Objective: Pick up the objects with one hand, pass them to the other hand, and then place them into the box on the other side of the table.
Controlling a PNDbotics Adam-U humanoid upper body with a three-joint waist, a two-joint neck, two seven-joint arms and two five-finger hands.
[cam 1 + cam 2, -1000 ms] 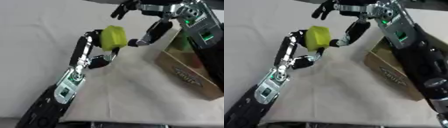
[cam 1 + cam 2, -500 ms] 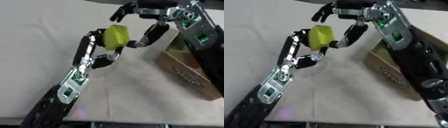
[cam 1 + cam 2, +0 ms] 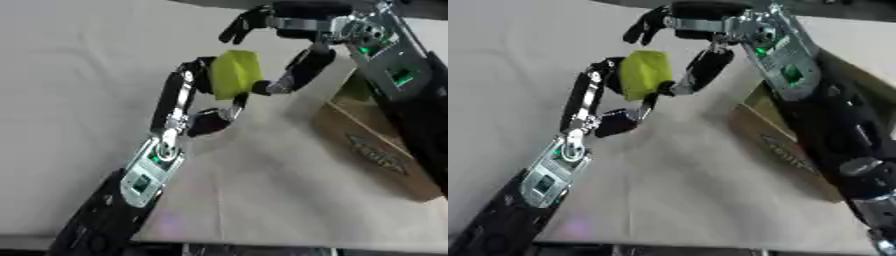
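Across the whole scene lay a pale table (image 3: 70,75), and over it the two black-and-silver arms met above its middle. At the right edge stood a brown cardboard box (image 3: 372,145) with printing on its side, its open top partly hidden behind the right arm, which came down from the upper right corner. From the lower left rose the left arm, and its left hand (image 3: 206,102) had the fingers curled round a yellow-green object (image 3: 234,74), holding it up off the table, just left of the box. Close on the other side was the right hand (image 3: 293,47): one dark finger reached down to touch the object's right side, while the other fingers stood spread and relaxed above it, not closed round anything. What the yellow-green object was I could not tell; it looked rounded and blocky.
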